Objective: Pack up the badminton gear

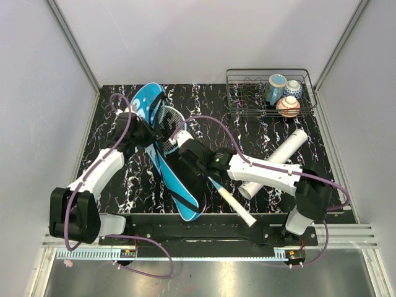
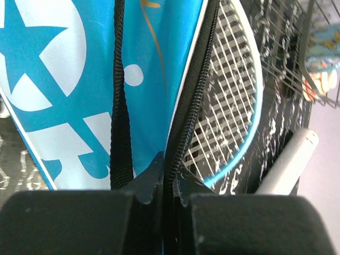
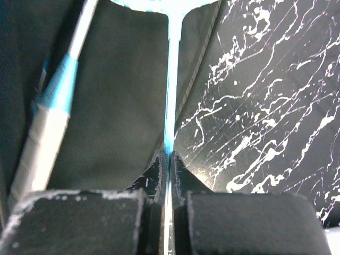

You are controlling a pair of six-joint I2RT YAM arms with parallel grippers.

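Note:
The teal racket bag (image 1: pixel 176 179) lies slantwise across the black marbled table. My left gripper (image 1: pixel 147 133) is shut on the bag's black zipper edge (image 2: pixel 187 125), which runs up from between its jaws (image 2: pixel 170 170). A blue-framed racket head (image 2: pixel 228 95) shows beside the opening, partly under the flap. My right gripper (image 1: pixel 184 143) is shut on this racket's thin blue shaft (image 3: pixel 171 95), pinched between the fingers (image 3: pixel 170 156). Its white handle (image 1: pixel 236 208) points at the near edge. A second racket handle (image 3: pixel 45 138) lies against the dark bag lining. The long white tube (image 1: pixel 275 162) rests on the right.
A black wire rack (image 1: pixel 247 93) with three ceramic cups (image 1: pixel 283 94) stands at the back right. Grey walls close in the table on the left, back and right. The bag's black strap (image 2: pixel 121 122) crosses the teal fabric.

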